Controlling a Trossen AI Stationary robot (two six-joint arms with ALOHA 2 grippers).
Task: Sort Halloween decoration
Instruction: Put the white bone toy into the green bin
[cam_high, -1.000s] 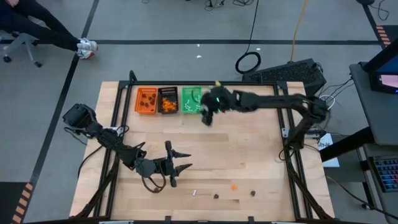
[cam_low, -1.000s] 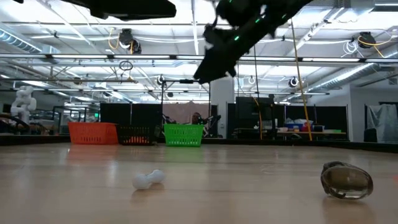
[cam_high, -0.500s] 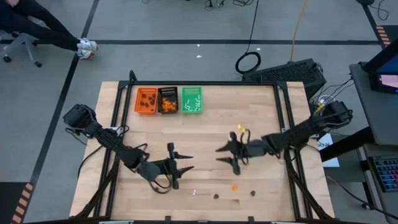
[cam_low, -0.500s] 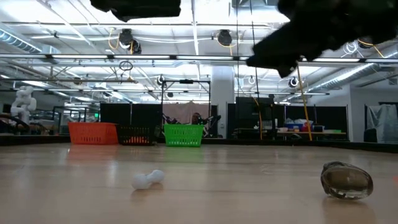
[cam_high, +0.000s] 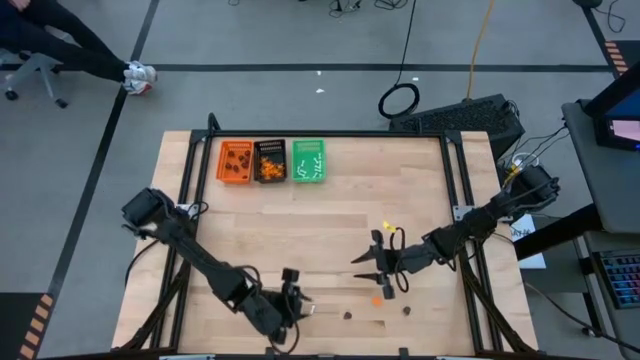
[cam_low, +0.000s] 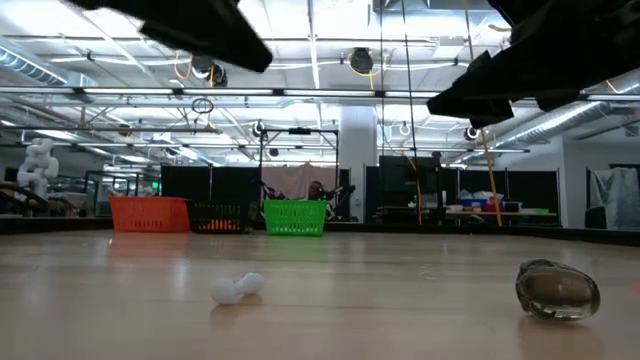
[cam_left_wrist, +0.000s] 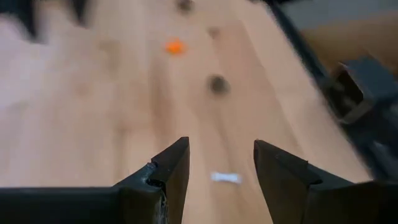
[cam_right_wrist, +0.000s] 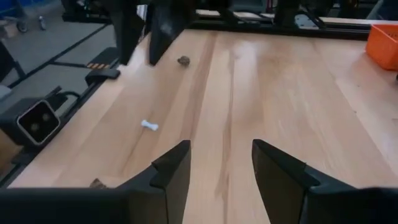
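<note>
Jaws on both arms stand open and empty. Left gripper hangs low over the near edge of the wooden surface, and a thin white stick lies on the wood in the gap just ahead of its jaws. Farther ahead of those jaws lie a dark brown blob and, beyond it, an orange blob. Right gripper hovers just above and beside that orange blob, with a second dark brown blob close by.

Well beyond both jaws, at the far side of the surface, stand an orange tray, a black tray and a green tray, each already holding small pieces.

Judgement on the step in hand: only the left arm is lining up a pick. The left should come straight down with the stick centred and crossways between its jaws; the right would have to settle squarely over the orange blob before closing. Both pieces are small and could skid away.
</note>
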